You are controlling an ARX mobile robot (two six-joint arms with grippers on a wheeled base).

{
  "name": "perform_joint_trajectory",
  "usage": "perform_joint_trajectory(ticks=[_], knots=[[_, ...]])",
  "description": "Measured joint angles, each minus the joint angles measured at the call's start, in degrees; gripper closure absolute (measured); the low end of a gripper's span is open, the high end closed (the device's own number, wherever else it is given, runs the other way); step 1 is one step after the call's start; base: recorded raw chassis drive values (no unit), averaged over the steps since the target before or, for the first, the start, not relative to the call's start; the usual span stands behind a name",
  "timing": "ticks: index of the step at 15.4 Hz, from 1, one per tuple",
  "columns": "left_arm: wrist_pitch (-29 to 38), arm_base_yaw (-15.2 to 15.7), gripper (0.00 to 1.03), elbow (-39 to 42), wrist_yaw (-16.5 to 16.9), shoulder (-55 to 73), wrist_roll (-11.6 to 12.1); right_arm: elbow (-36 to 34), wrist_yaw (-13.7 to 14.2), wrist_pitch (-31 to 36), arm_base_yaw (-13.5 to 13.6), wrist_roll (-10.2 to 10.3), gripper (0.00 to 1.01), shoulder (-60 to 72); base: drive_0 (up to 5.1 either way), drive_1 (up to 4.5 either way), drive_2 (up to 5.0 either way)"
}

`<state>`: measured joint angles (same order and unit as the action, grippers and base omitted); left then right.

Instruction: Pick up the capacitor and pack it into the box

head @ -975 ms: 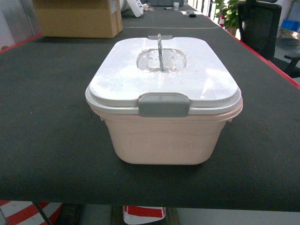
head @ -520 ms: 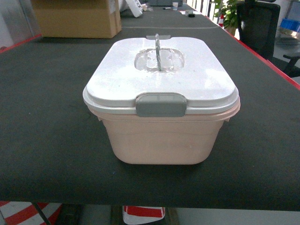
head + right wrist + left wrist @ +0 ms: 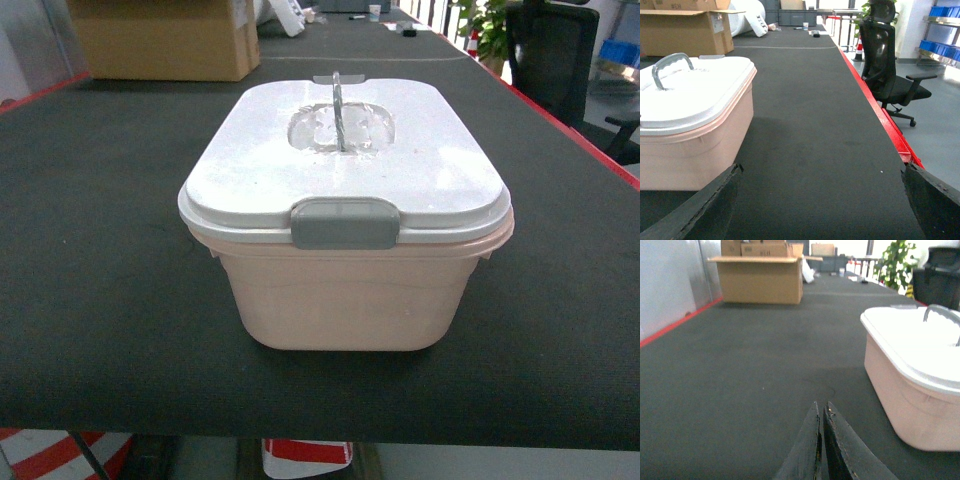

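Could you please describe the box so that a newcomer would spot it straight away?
On the dark table, the box sits nearest the camera. It is a pale pink tub with a white lid and a grey latch, unlike the brown cardboard carton far behind.

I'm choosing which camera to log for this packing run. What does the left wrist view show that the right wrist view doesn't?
Only the left wrist view shows the left gripper, its jaws pressed together, and the red floor line along the mat's left edge. Only the right wrist view shows the right gripper's widely spread fingers and the blue bins. Both show the pale pink box with its white lid on, the dark mat and the brown cardboard carton. No capacitor is visible in either.
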<state>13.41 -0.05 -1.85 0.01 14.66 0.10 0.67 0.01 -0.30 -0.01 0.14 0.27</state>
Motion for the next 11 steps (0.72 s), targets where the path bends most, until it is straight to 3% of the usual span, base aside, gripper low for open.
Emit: perform_joint_trajectory(ticks=[4, 5, 11], knots=[[-3.17, 0.00, 1.01, 1.09, -0.02, -4.42, 0.00, 0.00, 0.00, 0.00, 0.00, 0.00, 0.03, 0.00, 0.0, 0.00, 0.0], [-14.29, 0.00, 1.01, 1.07, -0.02, -12.35, 0.00, 0.00, 0.00, -0.02, 0.00, 0.00, 0.03, 0.00, 0.0, 0.00, 0.0], [-13.70, 0.00, 1.01, 1.05, -0.02, -14.08, -0.04, 0.00, 0.00, -0.02, 0.00, 0.00, 0.03, 0.00, 0.0, 0.00, 0.0]])
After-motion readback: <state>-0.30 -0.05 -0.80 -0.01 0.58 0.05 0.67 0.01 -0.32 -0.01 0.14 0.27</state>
